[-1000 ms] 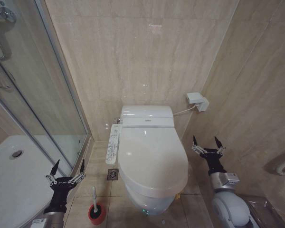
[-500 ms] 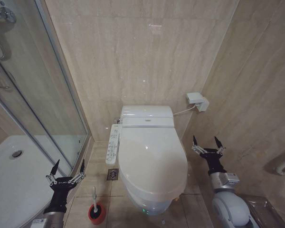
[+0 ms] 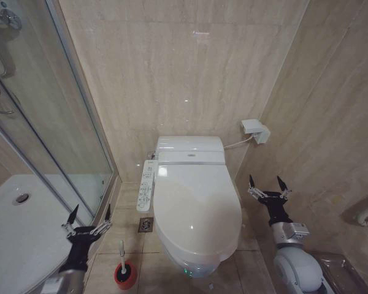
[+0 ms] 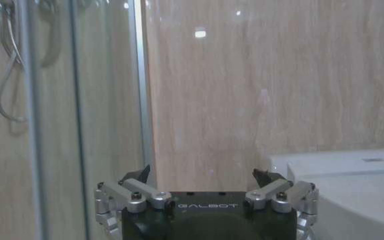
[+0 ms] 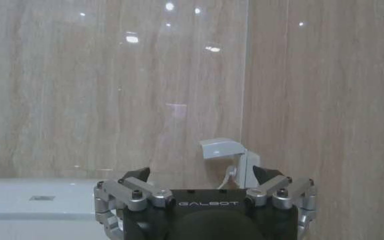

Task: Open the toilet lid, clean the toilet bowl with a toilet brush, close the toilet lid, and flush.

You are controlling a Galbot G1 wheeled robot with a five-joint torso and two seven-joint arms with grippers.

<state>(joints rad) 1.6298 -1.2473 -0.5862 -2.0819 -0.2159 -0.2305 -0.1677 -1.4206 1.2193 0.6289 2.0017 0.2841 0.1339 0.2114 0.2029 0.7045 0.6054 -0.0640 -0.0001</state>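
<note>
Here the toilet lid (image 3: 196,205) lies flat and shut over the toilet bowl, in the middle of the floor against the back wall, with the control panel (image 3: 146,185) along its left edge. It looks like thin, glossy plastic: light to lift, fairly stiff, but slippery for metal fingertips, and probably hinged at the tank end. The front rim, farthest from the hinge, seems the sensible place to get under it; no loop can be made out there.

The toilet brush (image 3: 122,256) stands upright in its red holder (image 3: 125,275) on the tiles left of the bowl; its thin stick handle should be light and easy to pinch near the top.

The left gripper (image 3: 86,218) hangs just left of the brush, beside the shower door (image 3: 55,128), its 2 fingers spread wide and holding nothing. The right gripper (image 3: 268,185) sits right of the bowl near the side wall, equally spread and empty, below the wall socket (image 3: 256,130).
</note>
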